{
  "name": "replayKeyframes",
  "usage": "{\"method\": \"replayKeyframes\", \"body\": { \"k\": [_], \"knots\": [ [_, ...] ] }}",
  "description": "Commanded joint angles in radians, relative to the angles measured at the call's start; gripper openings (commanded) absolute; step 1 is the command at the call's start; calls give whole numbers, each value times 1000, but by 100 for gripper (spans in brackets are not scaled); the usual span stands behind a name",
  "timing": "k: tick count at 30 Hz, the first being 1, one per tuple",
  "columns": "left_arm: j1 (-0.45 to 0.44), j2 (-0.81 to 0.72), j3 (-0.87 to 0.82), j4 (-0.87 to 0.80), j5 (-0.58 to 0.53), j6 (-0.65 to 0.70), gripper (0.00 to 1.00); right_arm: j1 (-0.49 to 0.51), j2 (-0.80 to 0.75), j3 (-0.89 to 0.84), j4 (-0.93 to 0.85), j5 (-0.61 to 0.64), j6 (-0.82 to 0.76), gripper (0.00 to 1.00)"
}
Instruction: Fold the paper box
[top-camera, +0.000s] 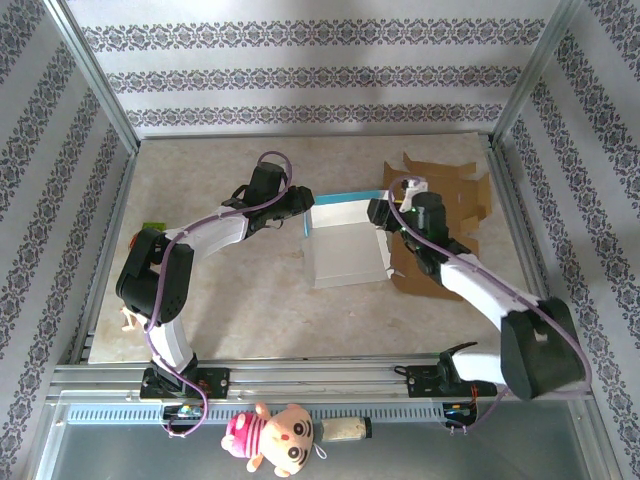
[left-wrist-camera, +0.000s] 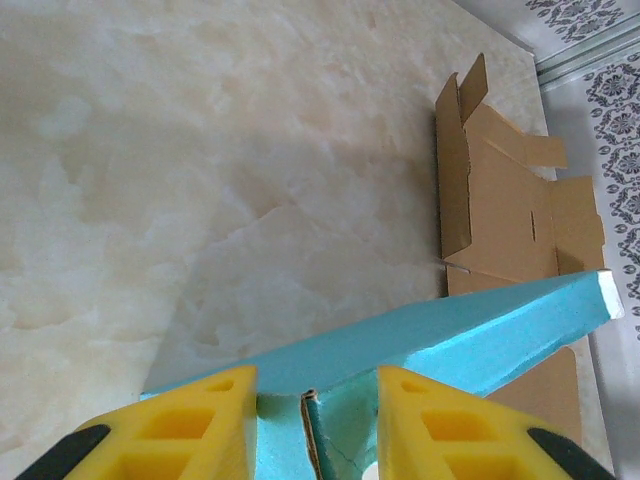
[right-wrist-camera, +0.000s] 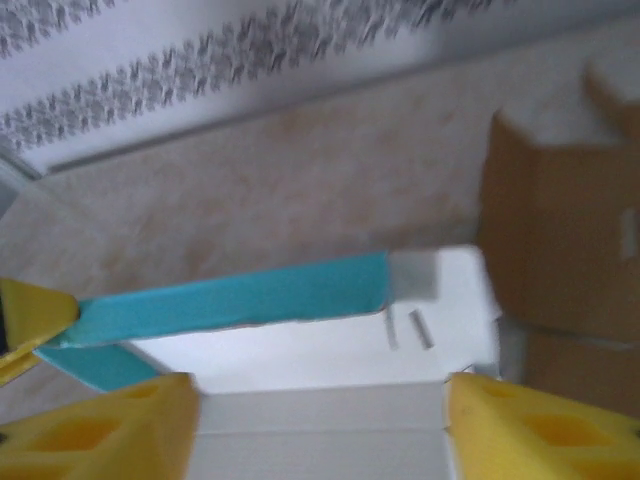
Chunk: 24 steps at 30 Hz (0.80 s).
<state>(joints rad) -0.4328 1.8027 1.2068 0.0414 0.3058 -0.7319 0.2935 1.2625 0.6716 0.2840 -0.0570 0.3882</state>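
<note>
I count one paper box (top-camera: 345, 252), mid-surface (top-camera: 200, 180), with its walls partly raised and the teal flap untucked: about halfway, I judge. My left fingers (left-wrist-camera: 190, 420) clench the flap's corner. My right fingers (right-wrist-camera: 110, 430) are released, spread over the white wall. Flat brown cardboard (top-camera: 450, 190) lies beside the box, and I can't count its pieces

Beige marbled table (top-camera: 220, 290): white-teal paper box (top-camera: 345, 255) centre; flat brown cardboard (top-camera: 450, 185) just right.

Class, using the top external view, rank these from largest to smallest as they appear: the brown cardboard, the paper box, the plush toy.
1. brown cardboard, largest even though partly hidden
2. paper box
3. plush toy, clearly smallest
</note>
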Motion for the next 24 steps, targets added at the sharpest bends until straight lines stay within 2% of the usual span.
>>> {"method": "replayKeyframes", "body": {
  "k": [1, 3, 7, 13, 16, 20, 22, 24],
  "knots": [
    [-17, 29, 19, -86, -11, 35, 32, -30, 8, -30, -47, 74, -193, 79],
    [-17, 32, 25, -92, -9, 37, 32, -38, 58, 12, -80, 65, -243, 78],
    [-18, 40, 31, -94, -5, 38, 32, -38, 194, 124, -132, 89, -211, 63],
    [-20, 54, 40, -96, 2, 34, 32, -36, 336, 254, -189, 154, -127, 52],
    [-21, 52, 40, -98, 3, 36, 32, -37, 390, 290, -194, 140, -118, 44],
    [-21, 50, 41, -100, -4, 39, 32, -34, 413, 307, -224, 148, -108, 31],
    [-22, 51, 40, -97, -2, 35, 32, -38, 398, 292, -231, 151, -104, 20],
    [-24, 55, 40, -95, 0, 33, 32, -42, 371, 285, -262, 143, -82, 18]
  ]
}}
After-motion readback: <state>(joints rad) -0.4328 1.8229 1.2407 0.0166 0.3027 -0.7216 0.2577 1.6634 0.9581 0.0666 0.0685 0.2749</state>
